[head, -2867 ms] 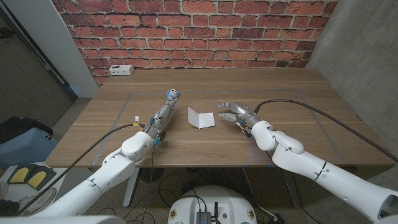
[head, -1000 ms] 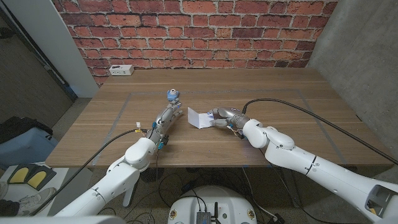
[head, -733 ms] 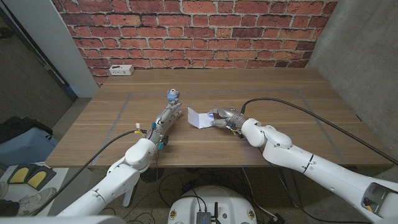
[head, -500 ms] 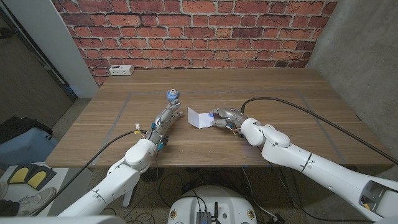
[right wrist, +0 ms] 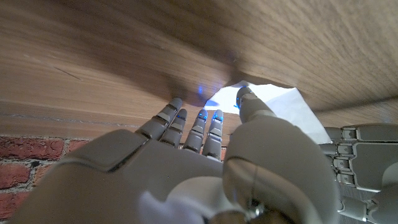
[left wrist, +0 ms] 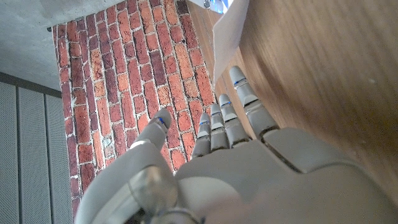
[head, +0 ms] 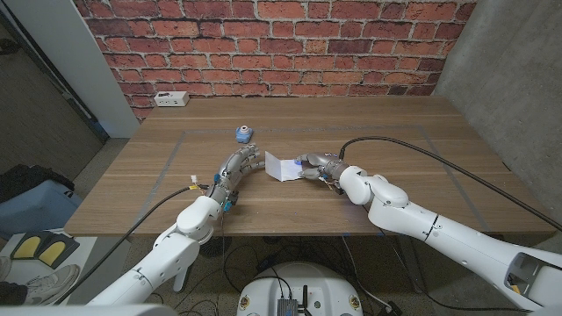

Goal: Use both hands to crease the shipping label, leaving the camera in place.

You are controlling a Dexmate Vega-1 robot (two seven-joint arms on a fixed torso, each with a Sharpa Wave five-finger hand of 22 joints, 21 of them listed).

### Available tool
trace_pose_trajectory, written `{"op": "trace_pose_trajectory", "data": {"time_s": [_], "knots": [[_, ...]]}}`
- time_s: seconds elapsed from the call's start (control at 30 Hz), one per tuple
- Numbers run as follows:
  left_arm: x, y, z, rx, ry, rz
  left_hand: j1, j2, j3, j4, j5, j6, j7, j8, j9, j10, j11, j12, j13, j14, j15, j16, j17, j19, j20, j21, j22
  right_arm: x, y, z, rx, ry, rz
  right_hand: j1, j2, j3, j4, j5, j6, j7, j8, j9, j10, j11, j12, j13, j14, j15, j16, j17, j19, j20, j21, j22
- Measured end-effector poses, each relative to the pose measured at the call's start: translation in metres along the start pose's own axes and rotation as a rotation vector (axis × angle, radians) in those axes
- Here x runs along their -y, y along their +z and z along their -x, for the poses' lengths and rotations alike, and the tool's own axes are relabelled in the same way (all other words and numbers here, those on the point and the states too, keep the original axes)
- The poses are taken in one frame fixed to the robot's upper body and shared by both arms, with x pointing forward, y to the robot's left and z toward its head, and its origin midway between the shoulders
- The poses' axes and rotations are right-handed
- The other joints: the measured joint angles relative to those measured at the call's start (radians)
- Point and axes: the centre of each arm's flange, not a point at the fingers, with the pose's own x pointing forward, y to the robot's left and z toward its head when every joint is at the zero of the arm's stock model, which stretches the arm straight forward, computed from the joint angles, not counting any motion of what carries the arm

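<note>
Right hand point(head: 318, 166) touches blank-sided shipping label point(head: 280, 165); no writing legible.

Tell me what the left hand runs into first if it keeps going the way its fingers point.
Most likely the label: the left hand points at its near edge, with the fingers just short of it.

The brown wooden worktop point(head: 369, 132) is overlooked from high on the robot's head, facing a red brick wall point(head: 290, 44). From each wrist, the scene is seen close along the back of that arm's hand, turned over. The folded white paper label point(head: 283, 165) is shared by all three views.
</note>
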Motion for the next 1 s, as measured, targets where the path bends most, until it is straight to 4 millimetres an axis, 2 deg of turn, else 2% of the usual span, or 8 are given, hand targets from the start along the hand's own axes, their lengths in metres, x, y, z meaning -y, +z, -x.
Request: {"op": "trace_pose_trajectory", "data": {"time_s": [0.17,0.37,0.43,0.57,0.7,0.83,0.87,1.0], "knots": [[0.0,-0.001,-0.001,-0.003,-0.012,0.037,0.024,0.024,0.031,-0.004,0.02,0.057,0.005,0.018,0.013,0.027,0.016,0.0,0.0,0.023,0.012,-0.007,-0.003,0.021,0.007,0.0,0.0,-0.001,-0.002,0.0,-0.003,0.003,-0.002,0.0,0.0,0.0,0.0,0.0,0.0,0.0,0.0,0.0,0.0,0.0,0.0,0.0,0.0,0.0,0.0,0.0,-0.004,-0.004,0.0,0.0],[-0.001,-0.001,-0.006,-0.003,-0.035,0.074,0.081,0.037,0.094,-0.017,0.071,0.1,0.004,0.054,0.044,0.057,0.007,0.0,0.005,0.053,0.003,-0.013,-0.001,0.032,0.006,-0.008,0.0,-0.001,-0.003,0.0,0.004,0.004,-0.012,0.0,0.0,0.0,0.0,0.0,0.0,0.0,0.0,0.0,0.0,0.0,0.0,0.0,0.0,0.0,0.005,0.0,-0.004,-0.004,-0.002,-0.001],[0.001,-0.001,-0.006,-0.004,-0.054,0.09,0.103,0.035,0.111,-0.019,0.087,0.099,0.003,0.054,0.052,0.06,0.01,-0.008,0.005,0.053,0.003,-0.016,0.0,0.037,0.001,-0.012,-0.004,-0.002,-0.004,0.001,0.001,0.004,-0.011,0.0,0.0,0.0,0.0,0.0,0.0,0.0,0.0,0.0,0.0,0.0,0.0,0.0,0.0,0.0,0.005,0.0,-0.004,-0.004,0.001,-0.001],[0.0,-0.002,-0.012,-0.008,-0.074,0.104,0.127,0.02,0.148,-0.013,0.136,0.002,-0.023,0.034,0.074,0.06,0.01,-0.024,0.01,0.053,0.003,-0.02,0.0,0.037,0.001,-0.023,-0.002,-0.002,-0.005,0.001,0.005,0.006,-0.016,0.0,0.0,-0.003,0.003,0.0,0.0,0.0,0.0,0.0,0.0,0.0,0.0,0.0,0.0,0.0,0.005,0.0,-0.005,-0.005,0.001,-0.001],[0.001,-0.002,-0.02,-0.016,-0.099,0.108,0.132,0.016,0.157,-0.003,0.159,-0.074,-0.039,0.01,0.079,0.055,0.016,-0.031,0.01,0.053,0.003,-0.02,0.005,0.037,0.001,-0.031,-0.002,-0.004,-0.006,0.002,0.009,0.007,-0.022,0.0,0.0,-0.003,0.003,0.0,0.0,0.0,0.0,0.0,0.0,0.0,0.0,0.0,0.0,0.0,0.005,0.0,-0.005,-0.005,0.0,-0.001],[0.004,-0.005,-0.02,-0.036,-0.125,0.118,0.132,0.016,0.163,0.003,0.172,-0.131,-0.057,-0.009,0.079,0.056,0.022,-0.035,0.01,0.047,0.008,-0.02,0.005,0.037,0.001,-0.039,-0.002,-0.004,-0.007,0.003,0.007,0.008,-0.022,0.0,0.0,-0.003,0.003,0.0,0.0,0.0,0.0,0.0,0.0,0.0,0.0,0.0,0.0,0.0,0.005,0.0,-0.005,-0.005,0.0,-0.001],[0.004,-0.003,-0.026,-0.038,-0.135,0.109,0.132,0.016,0.164,0.004,0.174,-0.141,-0.06,-0.01,0.079,0.053,0.025,-0.035,0.013,0.047,0.008,-0.02,0.005,0.037,0.001,-0.039,-0.002,-0.004,-0.007,0.003,0.009,0.007,-0.026,0.0,0.0,-0.003,0.003,0.0,0.0,0.0,0.0,0.0,0.0,0.0,0.0,0.0,0.0,0.0,0.005,0.0,-0.005,-0.005,0.0,-0.001],[0.005,-0.003,-0.029,-0.057,-0.161,0.1,0.131,0.016,0.164,0.004,0.174,-0.158,-0.064,-0.014,0.078,0.061,0.033,-0.035,0.014,0.053,0.014,-0.02,0.005,0.041,0.005,-0.039,-0.002,-0.005,-0.008,0.004,0.007,0.007,-0.027,0.0,0.0,-0.003,0.003,0.0,0.0,0.0,0.0,0.0,0.0,0.0,0.004,0.0,0.0,0.0,0.005,0.0,-0.005,-0.005,0.003,-0.001]]}}
